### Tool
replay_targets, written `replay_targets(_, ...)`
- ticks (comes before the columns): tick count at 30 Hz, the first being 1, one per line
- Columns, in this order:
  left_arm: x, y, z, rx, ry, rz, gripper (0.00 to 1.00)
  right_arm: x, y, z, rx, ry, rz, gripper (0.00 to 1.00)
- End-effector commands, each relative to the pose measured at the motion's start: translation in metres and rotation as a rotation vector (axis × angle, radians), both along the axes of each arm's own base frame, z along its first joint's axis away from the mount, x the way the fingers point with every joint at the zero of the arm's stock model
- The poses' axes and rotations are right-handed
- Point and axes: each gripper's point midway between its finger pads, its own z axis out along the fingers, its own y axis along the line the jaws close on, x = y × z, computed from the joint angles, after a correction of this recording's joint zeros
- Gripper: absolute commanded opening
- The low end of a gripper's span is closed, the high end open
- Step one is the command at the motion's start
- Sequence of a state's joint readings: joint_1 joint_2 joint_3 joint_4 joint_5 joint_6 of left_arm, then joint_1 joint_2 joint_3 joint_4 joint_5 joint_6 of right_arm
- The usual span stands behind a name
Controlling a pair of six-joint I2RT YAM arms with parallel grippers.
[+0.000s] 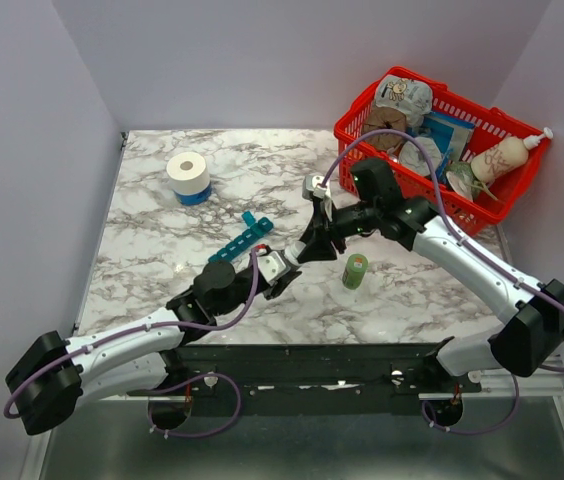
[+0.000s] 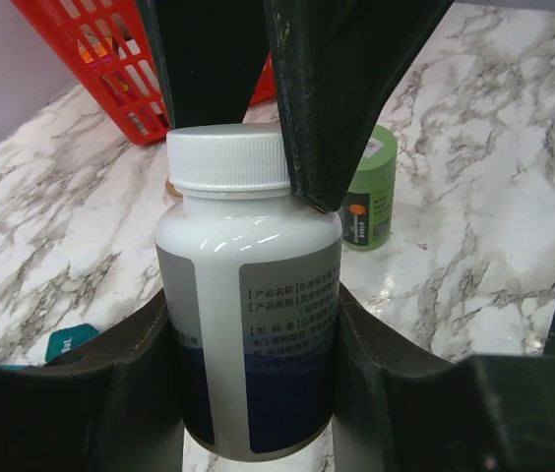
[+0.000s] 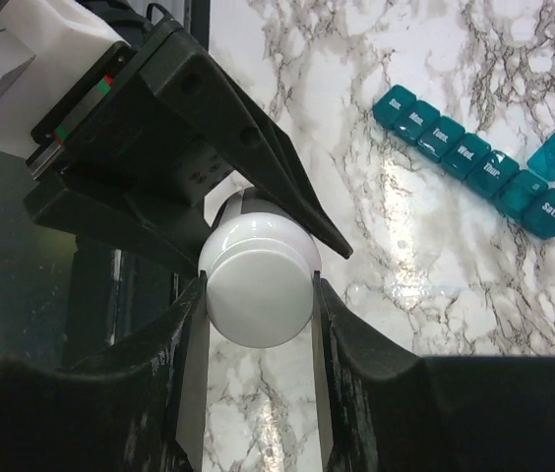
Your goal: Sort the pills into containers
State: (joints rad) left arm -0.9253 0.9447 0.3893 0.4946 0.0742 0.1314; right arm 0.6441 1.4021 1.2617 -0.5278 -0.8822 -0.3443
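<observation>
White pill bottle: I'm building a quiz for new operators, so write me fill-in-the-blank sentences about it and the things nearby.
The left gripper clamps the body of the white plastic pill bottle; the right gripper grips its white screw ____.
On the long teal-blue plastic pill organiser, exactly ____ lid stands open.
The small green cylindrical bottle stands ____ on the marble table.
Missing words: cap; one; upright.

The left arm [image 1: 122,345] and right arm [image 1: 472,262] are white rounded shells between chunky black joint housings, each trailed by a looping purple cable [image 1: 387,132], and black wedge-shaped fingers [image 3: 248,147] meet a white block [image 3: 41,59] with red and green marks at ten o'clock of the right wrist view.
</observation>
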Motion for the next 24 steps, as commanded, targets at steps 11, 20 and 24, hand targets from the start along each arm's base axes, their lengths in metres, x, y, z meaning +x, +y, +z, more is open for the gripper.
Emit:
replay_targets(11, -0.022, -0.002, 0.008, 0.032, -0.037, -0.122, 0.00, -0.027, -0.005, 0.034, 0.076, -0.042, 0.169, 0.70)
replay_targets(20, -0.015, -0.006, 0.018, 0.020, -0.035, -0.100, 0.00, -0.018, -0.004, 0.034, 0.013, 0.166, 0.008, 0.76)
replay_targets(24, -0.008, -0.005, 0.025, -0.013, -0.038, -0.059, 0.00, -0.009, -0.006, 0.015, -0.039, 0.193, -0.080, 0.76)
